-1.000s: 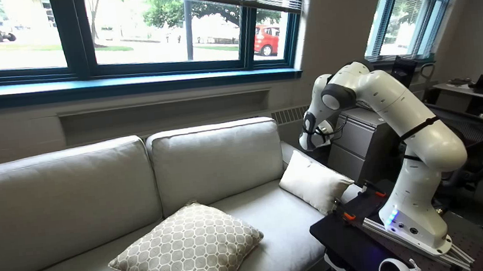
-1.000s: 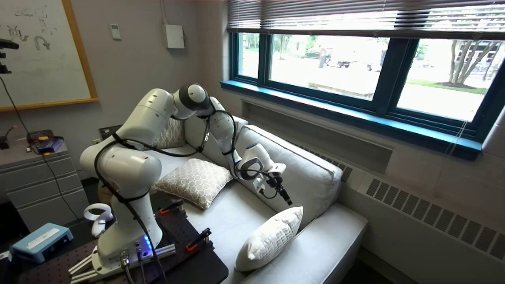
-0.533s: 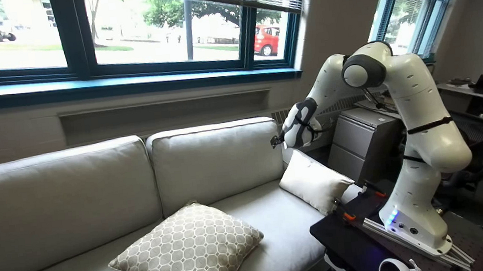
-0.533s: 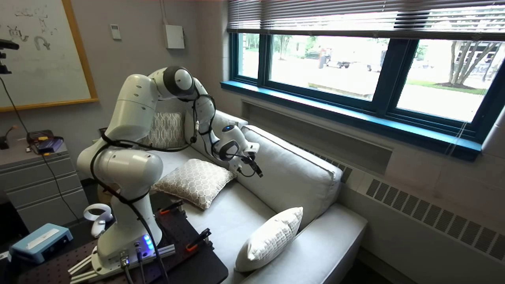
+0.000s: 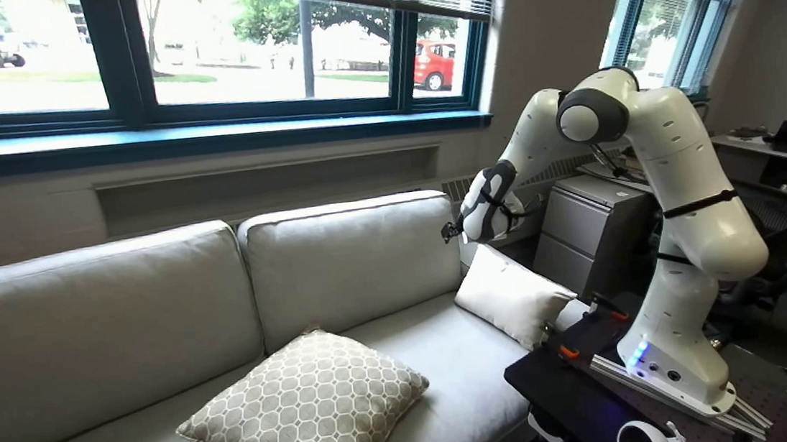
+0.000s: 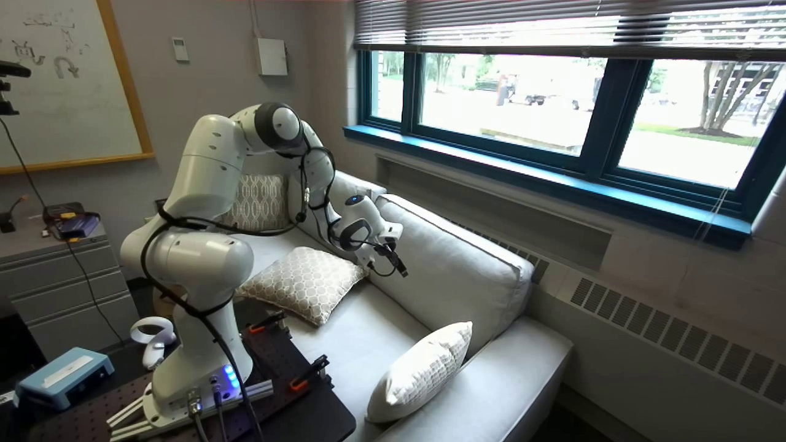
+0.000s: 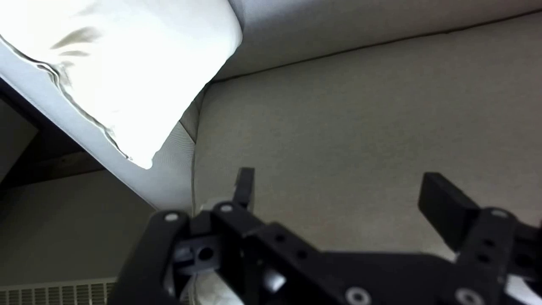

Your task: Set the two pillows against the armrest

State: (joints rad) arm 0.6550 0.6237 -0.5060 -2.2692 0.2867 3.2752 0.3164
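The cream-white pillow [image 5: 509,293] [image 6: 424,371] stands on edge, tilted against the armrest [image 6: 497,380]. In the wrist view the cream-white pillow [image 7: 148,72] is at the upper left, with part of the armrest [image 7: 169,182] below it. The larger beige lattice pillow [image 5: 310,409] [image 6: 307,282] lies flat on the seat, apart from the armrest. My gripper [image 5: 449,231] [image 6: 399,268] is in the air above the seat, near the back cushion, touching neither pillow. In the wrist view my gripper [image 7: 338,173] has its fingers wide apart with the back cushion beyond them.
The sofa's back cushions [image 5: 354,261] [image 6: 454,270] rise beside my gripper. Another grey patterned pillow [image 6: 261,199] is at the sofa's far end, partly behind my arm. Orange-black clamps [image 6: 310,374] hold the black base table [image 6: 325,417] at the seat's front. A headset controller [image 6: 153,337] lies there.
My arm rose and swung away from above the cream-white pillow toward the beige pillow's side between the two earlier moments. Since half a second ago it looks still. The pillows have not moved.
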